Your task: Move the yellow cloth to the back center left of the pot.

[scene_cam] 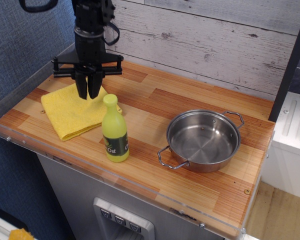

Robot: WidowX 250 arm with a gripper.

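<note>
We see the gripper (89,94) pointing straight down with its two dark fingers (82,86) drawn almost together, only a thin slit left between them, and their tips meet the back right part of the yellow cloth (72,111); whether any fabric is actually caught in that slit we cannot tell. The cloth lies flat on the wooden counter (190,100), spreading mostly forward and to the left of the jaws. Just in front and to the right of the jaws stands a yellow-green oil bottle (114,130), upright, its base beside the cloth's right edge. The pot (204,140) sits well apart to the right of the jaws, empty.
</note>
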